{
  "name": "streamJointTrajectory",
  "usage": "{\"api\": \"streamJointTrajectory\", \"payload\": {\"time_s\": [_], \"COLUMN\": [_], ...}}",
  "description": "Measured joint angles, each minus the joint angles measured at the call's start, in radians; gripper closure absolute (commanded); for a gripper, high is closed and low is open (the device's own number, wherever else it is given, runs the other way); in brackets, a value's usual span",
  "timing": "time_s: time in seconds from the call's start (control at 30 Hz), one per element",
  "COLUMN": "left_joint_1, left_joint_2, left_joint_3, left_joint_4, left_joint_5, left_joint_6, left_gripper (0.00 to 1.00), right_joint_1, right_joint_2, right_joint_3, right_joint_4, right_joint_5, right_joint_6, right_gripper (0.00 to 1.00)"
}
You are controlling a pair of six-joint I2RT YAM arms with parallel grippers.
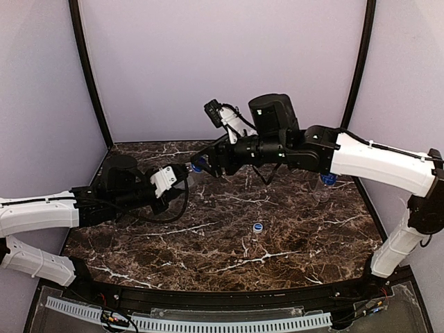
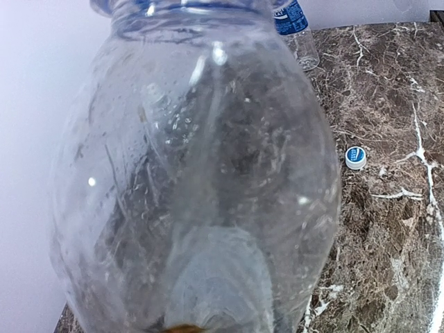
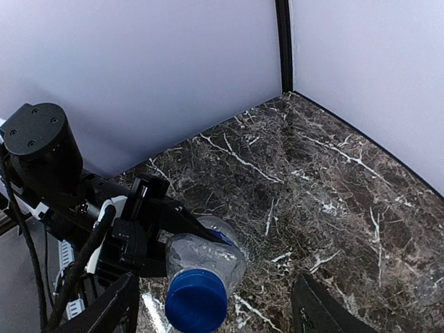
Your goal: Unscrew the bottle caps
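I am wearing white shells along my left arm [image 1: 35, 211] and right arm [image 1: 378, 163], with black joints breaking them up. A black cable [image 1: 182, 208] is looping off my left wrist, its round black motor housing [image 3: 38, 139] is showing small screws, and my right gripper [image 3: 215, 295] is showing black fingers [image 3: 316, 312].

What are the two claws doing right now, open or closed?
Left gripper: closed on the clear bottle.
Right gripper: open, straddling the bottle's dark blue cap, not gripping it.
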Motion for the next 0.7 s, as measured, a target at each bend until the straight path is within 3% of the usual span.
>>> {"api": "streamJointTrajectory", "payload": {"time_s": [0.23,0.4,0.57,0.63,0.7], "left_joint_1": [0.000,0.000,0.000,0.000,0.000], "left_joint_2": [0.000,0.000,0.000,0.000,0.000], "left_joint_3": [-0.001,-0.002,-0.003,-0.003,-0.004], "left_joint_4": [0.016,0.020,0.021,0.023,0.021], "left_joint_5": [-0.017,-0.019,-0.024,-0.025,-0.030], "left_joint_6": [-0.002,-0.002,-0.001,-0.001,-0.001], "left_gripper": [0.76,0.75,0.76,0.76,0.76], "right_joint_1": [0.000,0.000,0.000,0.000,0.000], "right_joint_2": [0.049,0.054,0.071,0.076,0.081], "right_joint_3": [0.043,0.053,0.068,0.071,0.076], "right_joint_4": [-0.029,-0.052,-0.064,-0.075,-0.084], "right_joint_5": [-0.026,-0.032,-0.051,-0.059,-0.068], "right_joint_6": [0.061,0.073,0.069,0.066,0.058], "right_gripper": [0.51,0.59,0.61,0.73,0.90]}}
